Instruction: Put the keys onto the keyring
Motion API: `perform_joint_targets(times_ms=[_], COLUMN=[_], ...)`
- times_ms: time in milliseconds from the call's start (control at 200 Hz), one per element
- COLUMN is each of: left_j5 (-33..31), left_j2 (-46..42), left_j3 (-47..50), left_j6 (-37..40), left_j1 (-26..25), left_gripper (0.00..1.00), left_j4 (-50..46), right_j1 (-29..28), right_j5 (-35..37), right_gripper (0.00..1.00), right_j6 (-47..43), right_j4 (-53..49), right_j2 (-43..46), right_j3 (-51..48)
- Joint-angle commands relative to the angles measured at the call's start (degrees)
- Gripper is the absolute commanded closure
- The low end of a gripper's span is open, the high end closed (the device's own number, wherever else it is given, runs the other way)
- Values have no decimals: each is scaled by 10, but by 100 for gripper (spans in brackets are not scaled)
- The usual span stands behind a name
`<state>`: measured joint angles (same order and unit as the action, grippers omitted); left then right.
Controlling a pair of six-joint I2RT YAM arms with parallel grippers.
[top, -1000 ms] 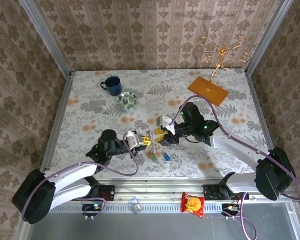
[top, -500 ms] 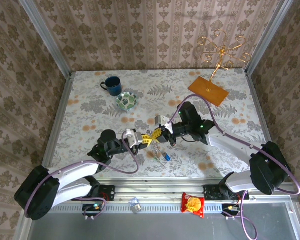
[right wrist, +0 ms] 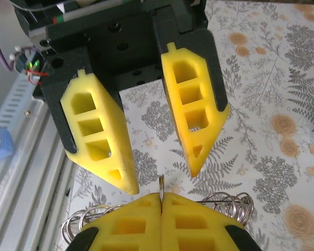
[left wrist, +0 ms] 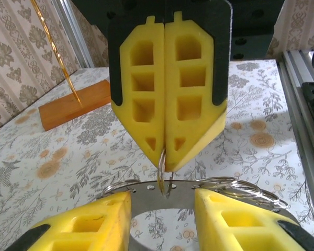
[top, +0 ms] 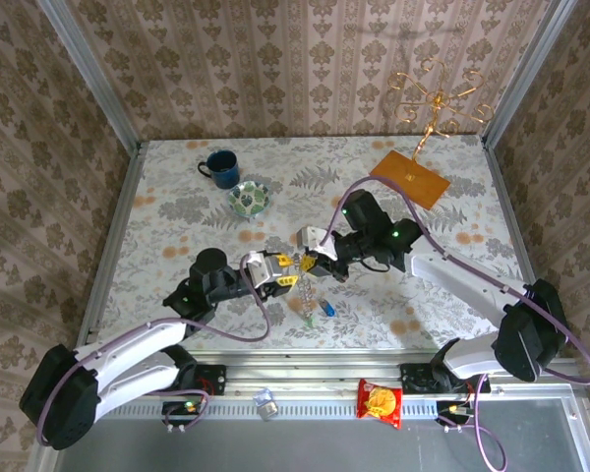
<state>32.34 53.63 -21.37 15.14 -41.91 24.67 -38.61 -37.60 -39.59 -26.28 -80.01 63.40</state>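
The keyring [left wrist: 146, 191] is cut off below, its sides hidden behind the left pincer [left wrist: 162, 195]; the keys [top: 324, 309] are too small to distinguish.

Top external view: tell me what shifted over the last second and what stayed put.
The left gripper drew slightly toward the far side; the right gripper turned a little as its elbow swung in. The green-tagged key slid a little toward the near edge. The grasp changed: the right is shut on a thin metal ring, and the left is open. The blue-tagged key, mug, bowl and gold stand stayed.
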Motion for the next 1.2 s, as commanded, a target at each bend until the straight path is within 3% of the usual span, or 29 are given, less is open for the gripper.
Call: perform_joint_targets(times_ms=[0,655,835,930,985,1195], left_j5=[-7,7,17,26,26,32], left_j2=[-4,24,35,36,34,36], left_j3=[-27,-52,-53,-47,-38,-20], left_j6=[35,46,40,30,19,-11], left_j1=[1,-7,-8,-6,-5,-4], left_gripper=[63,68,77,92,96,81], left_j4=[-83,-102,-88,-67,-44,3], right_j1=[-18,-74,-87,-87,-84,-84], right_j5=[63,140,137,124,118,126], right_gripper=[100,100,100,100,100,100], right_j6=[-61,-104,-99,-87,-80,-68], right_j4=[-101,-169,-164,-158,-147,-136], right_j2=[-23,-60,-66,-63,-53,-54], right_j3=[41,114,121,116,102,96])
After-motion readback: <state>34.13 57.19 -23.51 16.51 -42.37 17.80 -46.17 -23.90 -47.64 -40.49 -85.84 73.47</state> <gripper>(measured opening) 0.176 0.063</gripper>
